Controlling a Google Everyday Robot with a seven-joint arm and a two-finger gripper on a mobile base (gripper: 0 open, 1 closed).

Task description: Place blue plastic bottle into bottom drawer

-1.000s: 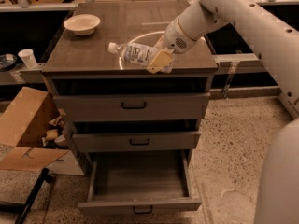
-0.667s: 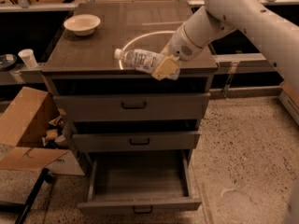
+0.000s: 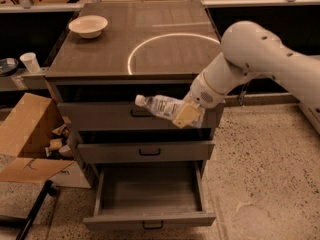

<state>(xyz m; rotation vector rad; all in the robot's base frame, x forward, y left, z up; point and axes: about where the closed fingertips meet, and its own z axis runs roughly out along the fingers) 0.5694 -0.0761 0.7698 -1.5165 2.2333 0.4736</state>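
The blue plastic bottle point(image 3: 161, 105) is a small clear bottle with a white cap, lying sideways with the cap to the left. My gripper point(image 3: 187, 115) is shut on its base end and holds it in the air in front of the top drawer, above the open drawer. The bottom drawer point(image 3: 150, 219) is pulled out, a wide grey tray with a dark handle, and nothing shows inside it. The bottle hangs above the drawer's middle to right part.
A white bowl point(image 3: 88, 25) sits at the back left of the cabinet top point(image 3: 100, 54). The two upper drawers point(image 3: 145, 151) are partly open. An open cardboard box point(image 3: 25, 139) stands on the floor at the left, and a paper cup point(image 3: 31, 62) on a side shelf.
My gripper has carried the bottle off the cabinet top and down in front of the top drawer. The camera view has not shifted.
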